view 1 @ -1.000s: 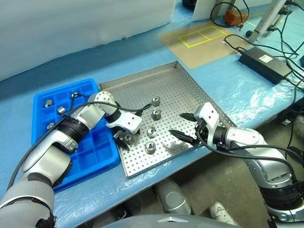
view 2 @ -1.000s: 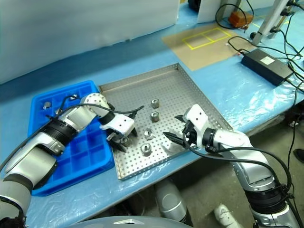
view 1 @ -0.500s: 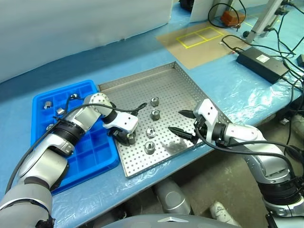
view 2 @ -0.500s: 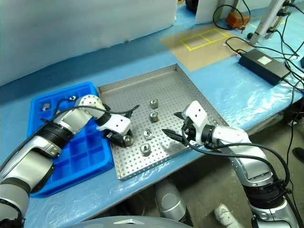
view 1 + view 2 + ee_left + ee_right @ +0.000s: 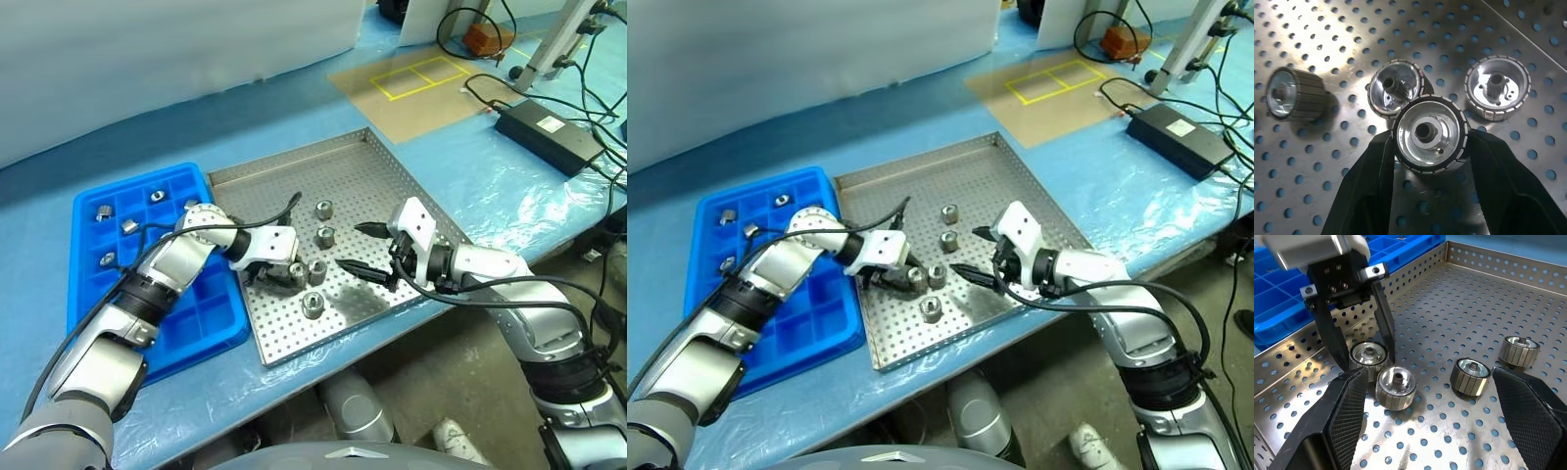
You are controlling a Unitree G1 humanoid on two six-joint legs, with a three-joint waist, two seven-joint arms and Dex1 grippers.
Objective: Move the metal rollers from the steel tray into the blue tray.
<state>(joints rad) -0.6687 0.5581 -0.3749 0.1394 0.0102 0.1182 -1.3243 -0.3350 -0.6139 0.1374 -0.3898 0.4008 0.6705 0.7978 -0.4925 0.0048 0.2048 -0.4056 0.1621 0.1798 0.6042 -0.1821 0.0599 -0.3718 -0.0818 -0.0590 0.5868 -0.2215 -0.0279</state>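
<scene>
My left gripper [image 5: 283, 277] is shut on one metal roller [image 5: 1430, 133], gripped by its ribbed sides between the two black fingers, low over the steel tray [image 5: 364, 168]. Another roller [image 5: 1396, 88] lies right behind it, and three more rollers [image 5: 323, 208] [image 5: 313, 303] rest loose on the perforated floor. My right gripper [image 5: 359, 250] hovers open over the tray's near right part, facing the left gripper with nothing between its fingers. The blue tray [image 5: 201, 323] lies to the left, with several rollers [image 5: 103, 211] in its far compartments.
A black power brick [image 5: 545, 127] and cables lie on the blue table cover at the far right. A brown board with yellow tape squares [image 5: 416, 73] sits beyond the steel tray. The table's front edge runs just below both trays.
My left gripper has shut on a roller at the tray's near left and swung right toward the tray's middle with it, rising slightly. The right gripper stays open, almost still.
</scene>
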